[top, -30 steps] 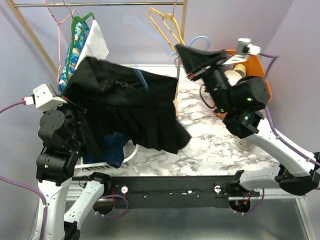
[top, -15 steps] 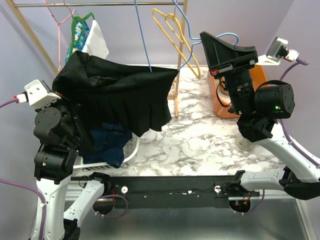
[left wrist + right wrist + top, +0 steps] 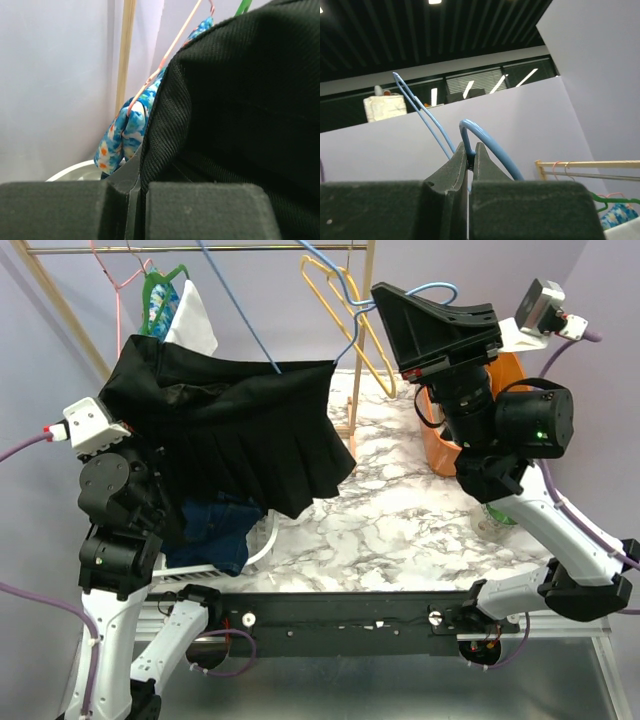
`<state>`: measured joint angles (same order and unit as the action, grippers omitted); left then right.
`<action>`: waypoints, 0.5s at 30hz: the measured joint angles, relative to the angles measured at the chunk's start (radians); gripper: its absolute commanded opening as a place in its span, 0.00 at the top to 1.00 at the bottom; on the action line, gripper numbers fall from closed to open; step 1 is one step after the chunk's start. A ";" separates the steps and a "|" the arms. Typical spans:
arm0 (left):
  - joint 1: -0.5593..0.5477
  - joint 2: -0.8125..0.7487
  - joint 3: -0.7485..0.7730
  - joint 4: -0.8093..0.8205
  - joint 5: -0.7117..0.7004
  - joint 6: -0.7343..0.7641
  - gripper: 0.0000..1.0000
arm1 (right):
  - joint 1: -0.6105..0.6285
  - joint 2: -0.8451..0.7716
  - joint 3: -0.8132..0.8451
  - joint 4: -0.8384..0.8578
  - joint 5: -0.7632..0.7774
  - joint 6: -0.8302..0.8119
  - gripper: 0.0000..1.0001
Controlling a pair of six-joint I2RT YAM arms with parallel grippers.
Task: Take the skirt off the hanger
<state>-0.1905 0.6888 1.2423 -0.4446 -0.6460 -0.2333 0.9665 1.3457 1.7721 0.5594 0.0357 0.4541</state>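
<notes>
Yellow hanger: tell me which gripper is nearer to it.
Right. The right gripper, shut on the blue hanger, sits just right of the yellow hanger; the left gripper clamps the skirt far to the left.

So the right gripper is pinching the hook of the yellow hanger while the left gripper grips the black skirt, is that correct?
Not quite: the right gripper is pinching the hook of the light-blue hanger, as the right wrist view shows. The left gripper does grip the black skirt.
</notes>
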 measured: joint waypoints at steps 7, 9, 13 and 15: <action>0.002 0.036 -0.004 0.003 -0.035 0.033 1.00 | -0.005 0.065 0.055 0.049 -0.119 0.030 0.99; 0.002 0.036 -0.014 0.029 -0.063 0.055 1.00 | -0.006 0.079 0.079 0.050 -0.146 0.039 0.99; 0.002 0.046 -0.035 0.100 -0.136 0.110 1.00 | -0.006 0.112 0.141 0.033 -0.190 0.052 0.99; 0.001 0.061 -0.035 0.111 -0.148 0.112 1.00 | -0.005 0.132 0.171 0.028 -0.202 0.061 0.99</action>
<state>-0.1894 0.7498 1.2076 -0.3340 -0.7937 -0.1211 0.9611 1.4780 1.9434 0.5877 -0.1661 0.5152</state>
